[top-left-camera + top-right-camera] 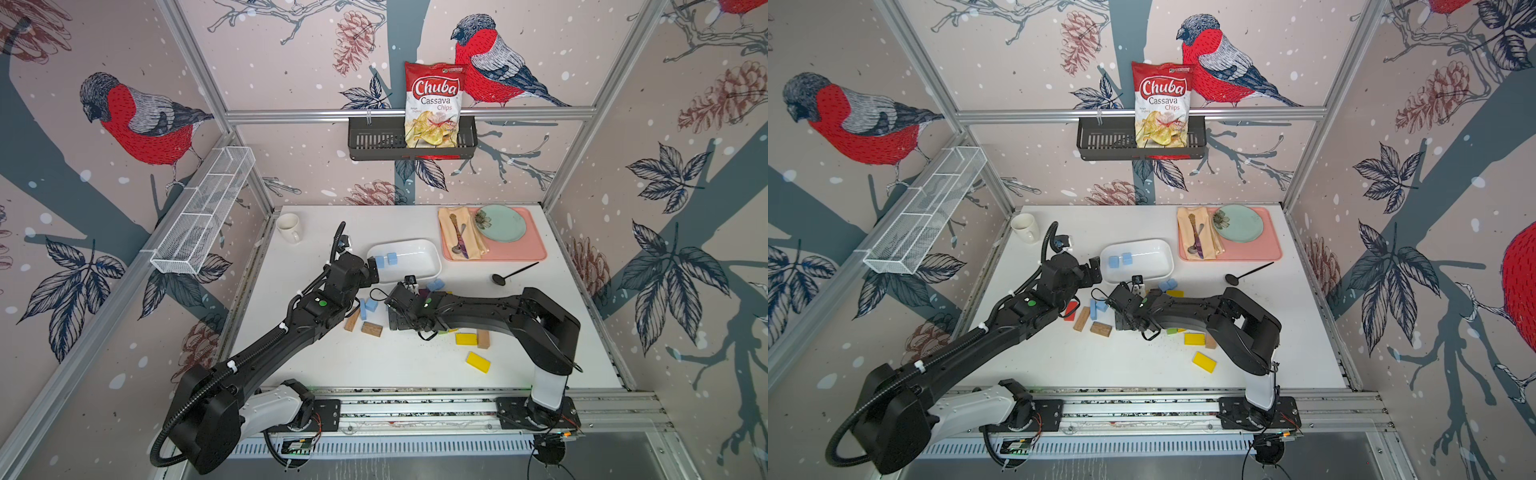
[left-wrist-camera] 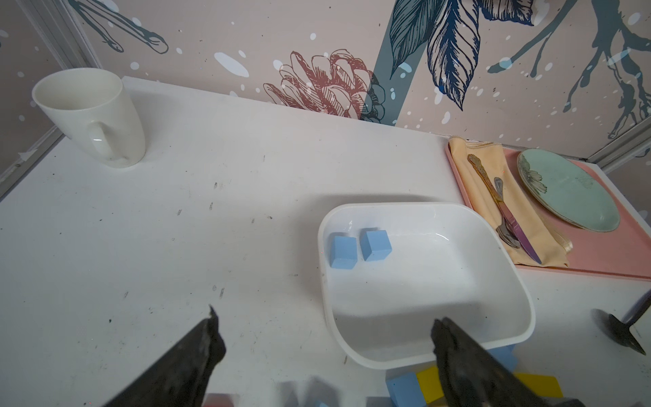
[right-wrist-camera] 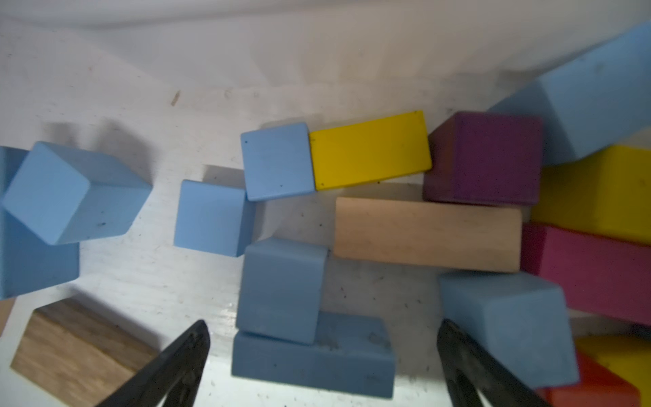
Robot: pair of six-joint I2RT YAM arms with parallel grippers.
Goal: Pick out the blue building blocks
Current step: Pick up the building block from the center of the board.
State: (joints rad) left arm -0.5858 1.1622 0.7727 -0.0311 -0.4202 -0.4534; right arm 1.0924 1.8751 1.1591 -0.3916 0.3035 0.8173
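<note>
On the table [image 1: 374, 365], nearest the rail, two yellow blocks [image 1: 478, 361] are seen, the farther one just beside a wood block [image 1: 483, 338]. Further in, a pile is spread under the right arm: blue blocks [image 3: 211, 218] are mixed there with a purple block [image 3: 482, 158], a pink block [image 3: 591, 275] and more yellow and wood pieces. The right gripper [image 3: 324, 324] is held low over this pile with its jaws spread wide. A blue cube [image 3: 281, 289] leaning on a blue bar [image 3: 313, 363] is framed between them, but nothing is gripped.

Left of the pile more blue is seen [image 1: 368, 306], and another blue pair [image 1: 435, 285] lies behind the right arm, near the dish [image 1: 419, 270].

The left gripper [image 2: 324, 317] is held at the dish's near left rim, jaws wide apart and empty. Two blue cubes [image 2: 343, 252] are found side by side in the dish's left end.

A ladle [image 1: 513, 272] is laid to the right of the dish. Beyond it, a tray [image 1: 519, 249] is set in the far right corner, with a plate [image 1: 505, 224] and a napkin [image 1: 451, 232] carrying cutlery. A mug [image 1: 289, 226] is placed at the far left. On the back wall a basket [image 1: 374, 141] is hung, and a chip bag [image 1: 434, 104] is stood in it.
</note>
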